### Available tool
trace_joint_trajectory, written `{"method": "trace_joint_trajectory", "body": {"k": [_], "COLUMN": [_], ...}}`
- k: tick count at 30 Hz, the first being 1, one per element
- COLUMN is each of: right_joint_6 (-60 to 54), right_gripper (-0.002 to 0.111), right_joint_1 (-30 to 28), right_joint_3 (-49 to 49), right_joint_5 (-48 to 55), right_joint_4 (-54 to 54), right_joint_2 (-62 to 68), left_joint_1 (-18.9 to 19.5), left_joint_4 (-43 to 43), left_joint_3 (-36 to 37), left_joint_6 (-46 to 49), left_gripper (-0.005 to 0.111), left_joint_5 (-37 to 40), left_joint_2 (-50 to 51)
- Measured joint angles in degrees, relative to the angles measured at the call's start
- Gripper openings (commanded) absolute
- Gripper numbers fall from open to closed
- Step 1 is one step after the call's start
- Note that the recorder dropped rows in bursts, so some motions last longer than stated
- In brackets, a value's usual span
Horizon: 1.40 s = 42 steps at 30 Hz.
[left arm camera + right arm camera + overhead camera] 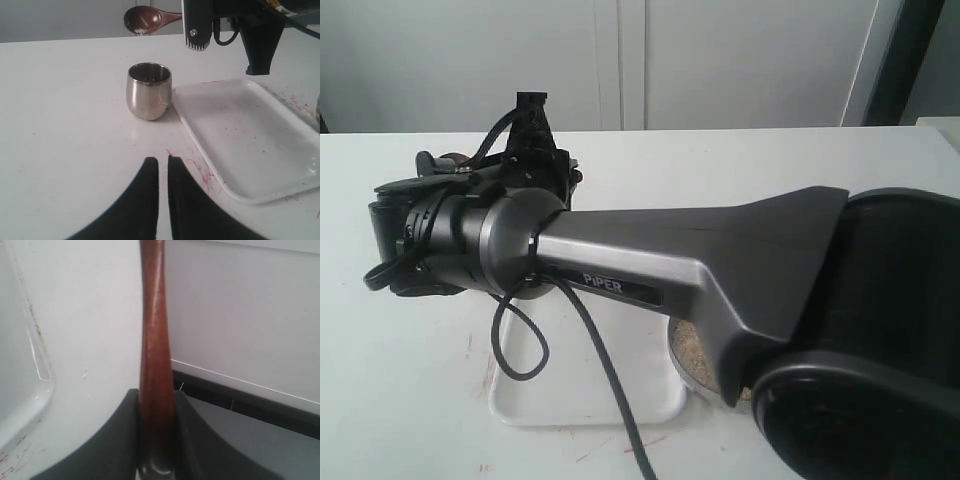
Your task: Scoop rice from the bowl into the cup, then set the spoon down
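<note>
Reddish-brown wooden spoon (150, 19), few off-white rice grains (140, 31) aboard, clamped in right gripper (156, 400), left half of exterior view | small steel cup (148, 91) lower, apart | left gripper (163, 172) slightly open, empty | I'd centre over rim, tip slowly.

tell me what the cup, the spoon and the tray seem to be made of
The cup looks like polished steel: mirror-bright, with reflections. The spoon looks like wood, dark reddish-brown with a smooth, faint sheen. The tray is probably white plastic, semi-gloss, with a moulded rim and red stains on the table around it; the material isn't certain.
</note>
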Motion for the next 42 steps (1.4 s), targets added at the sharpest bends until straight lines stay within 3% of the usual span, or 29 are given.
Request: {"method": "trace_joint_trajectory", "body": {"k": [10, 23, 33, 42], "right_joint_6": [0.21, 0.21, 0.62, 2.47], "right_gripper": [0.000, 0.000, 0.000, 0.000], "right_joint_1": [0.00, 0.00, 0.00, 0.00], "right_joint_3": [0.00, 0.00, 0.00, 0.00], "right_joint_5": [0.00, 0.00, 0.00, 0.00], "right_joint_4": [2.24, -5.71, -5.73, 9.43], "right_joint_2": [0.00, 0.00, 0.00, 0.00], "left_joint_1": [0.00, 0.00, 0.00, 0.00], "left_joint_4": [0.00, 0.00, 0.00, 0.00], "left_joint_3": [0.00, 0.00, 0.00, 0.00], "left_joint_6": [0.00, 0.00, 0.00, 0.00], "left_gripper": [0.014, 0.014, 0.014, 0.014], "left_joint_5": [0.00, 0.00, 0.00, 0.00], "left_joint_2": [0.00, 0.00, 0.00, 0.00]}}
